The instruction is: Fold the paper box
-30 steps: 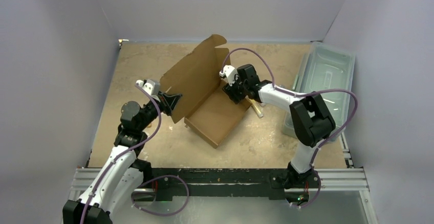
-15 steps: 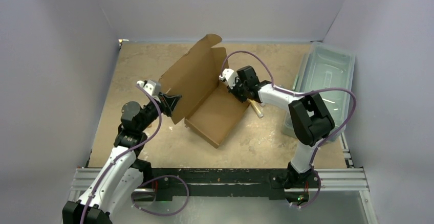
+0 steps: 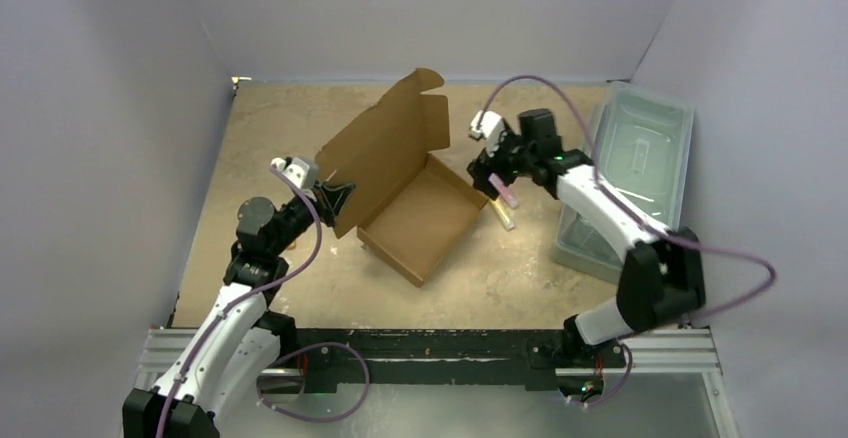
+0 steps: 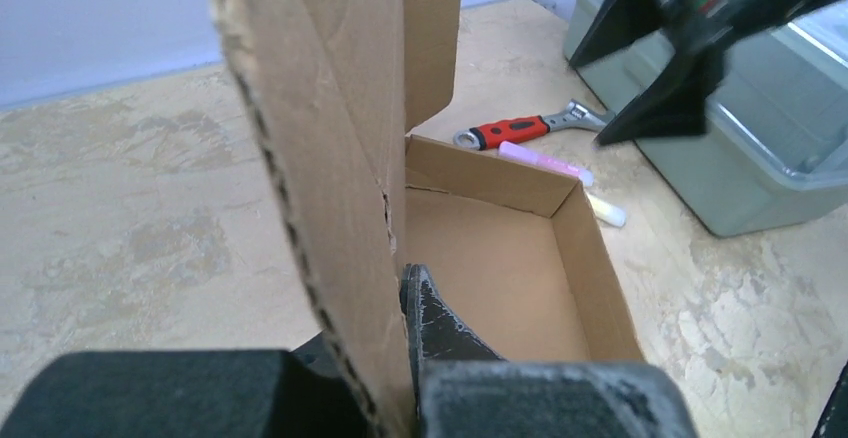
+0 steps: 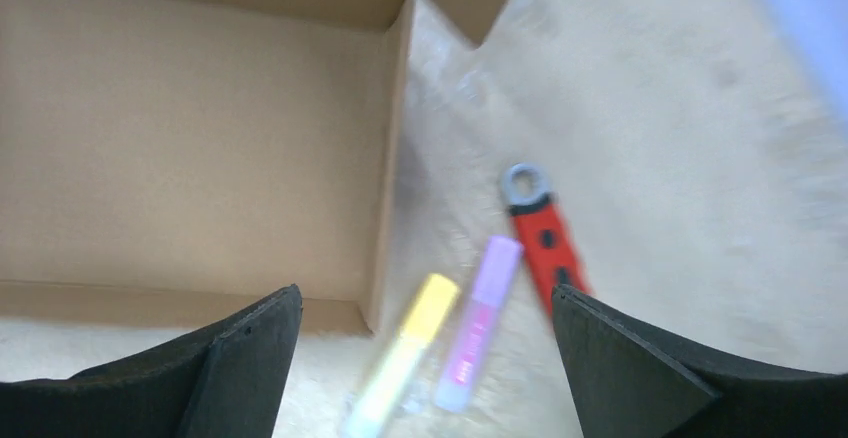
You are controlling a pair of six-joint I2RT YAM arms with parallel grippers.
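The location was a robotics test cell in a laboratory. Plain pale walls [image 3: 110, 158] enclosed the surface [image 3: 270, 128] along its left, far and right edges. An aluminium extrusion rail [image 3: 670, 346] ran along the near edge, where the bases of the left arm [image 3: 225, 330] and the right arm [image 3: 600, 208] were bolted. Exposed purple cables [image 3: 535, 78] looped from each arm. The worn beige surface carried test items: the paper box [image 3: 420, 223], a wrench [image 4: 510, 130], two markers [image 4: 545, 161], and a plastic bin [image 3: 640, 148] at the right edge.
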